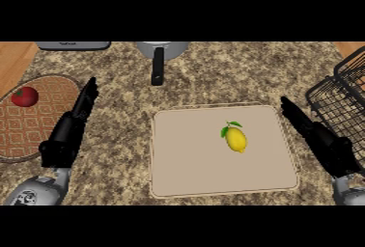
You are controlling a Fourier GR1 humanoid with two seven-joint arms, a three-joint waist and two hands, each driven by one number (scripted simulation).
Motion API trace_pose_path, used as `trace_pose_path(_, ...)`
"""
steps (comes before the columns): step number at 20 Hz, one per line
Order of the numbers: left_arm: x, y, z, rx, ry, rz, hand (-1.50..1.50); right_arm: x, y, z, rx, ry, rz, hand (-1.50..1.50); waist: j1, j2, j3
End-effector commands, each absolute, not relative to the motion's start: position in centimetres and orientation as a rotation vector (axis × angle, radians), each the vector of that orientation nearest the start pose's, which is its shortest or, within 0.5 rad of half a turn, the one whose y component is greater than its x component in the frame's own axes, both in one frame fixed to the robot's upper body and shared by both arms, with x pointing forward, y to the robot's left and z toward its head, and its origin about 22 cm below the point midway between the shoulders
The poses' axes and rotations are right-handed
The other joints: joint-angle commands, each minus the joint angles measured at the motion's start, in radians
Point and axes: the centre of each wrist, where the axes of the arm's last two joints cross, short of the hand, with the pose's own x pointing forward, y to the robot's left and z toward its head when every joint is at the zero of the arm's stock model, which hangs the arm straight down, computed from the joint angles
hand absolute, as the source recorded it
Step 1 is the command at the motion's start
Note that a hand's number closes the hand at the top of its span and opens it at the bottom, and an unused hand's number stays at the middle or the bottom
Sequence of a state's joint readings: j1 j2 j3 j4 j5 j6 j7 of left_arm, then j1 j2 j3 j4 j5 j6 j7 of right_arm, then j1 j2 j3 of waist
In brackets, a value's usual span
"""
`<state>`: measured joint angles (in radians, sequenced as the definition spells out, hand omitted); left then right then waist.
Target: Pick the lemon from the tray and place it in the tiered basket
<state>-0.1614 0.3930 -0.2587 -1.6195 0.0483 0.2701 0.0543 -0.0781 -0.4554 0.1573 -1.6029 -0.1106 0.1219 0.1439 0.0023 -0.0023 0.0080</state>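
A yellow lemon [236, 139] with a small green leaf lies on the beige square tray [192, 169], right of the tray's middle. The black wire tiered basket [345, 103] stands at the counter's right edge, partly cut off by the view. My right hand [322, 141] is open, fingers straight and pointing away, between the tray's right rim and the basket; it touches nothing. My left hand [70, 128] is also open with straight fingers, left of the tray, holding nothing.
A round woven mat [35, 125] at the left carries a red tomato [24, 96]. A grey pot with a black handle [158, 65] sits at the back centre. A grey appliance [73, 45] shows at the back left.
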Motion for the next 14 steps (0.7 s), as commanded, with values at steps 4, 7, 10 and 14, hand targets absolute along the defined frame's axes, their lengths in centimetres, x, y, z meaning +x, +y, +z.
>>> trace_pose_path(4,27.6,28.7,5.2,0.439,-1.636,-0.261,0.0,27.6,-23.8,7.4,-0.107,-1.666,0.295,1.5,0.006,0.004,-0.008)
trace_pose_path(7,26.8,28.8,4.1,0.422,-1.551,-0.222,0.0,27.4,-24.8,11.2,-0.153,-2.003,-0.206,1.5,-0.094,-0.073,0.033)
trace_pose_path(10,26.3,30.1,3.4,0.458,-1.516,-0.205,0.0,24.6,-29.2,3.7,-0.779,-1.521,-0.011,-1.5,-0.045,-0.002,-0.013)
trace_pose_path(14,26.0,31.9,2.8,0.443,-1.52,-0.22,0.0,22.8,-25.5,3.7,-0.858,-1.561,-0.056,-1.5,-0.01,0.001,-0.01)
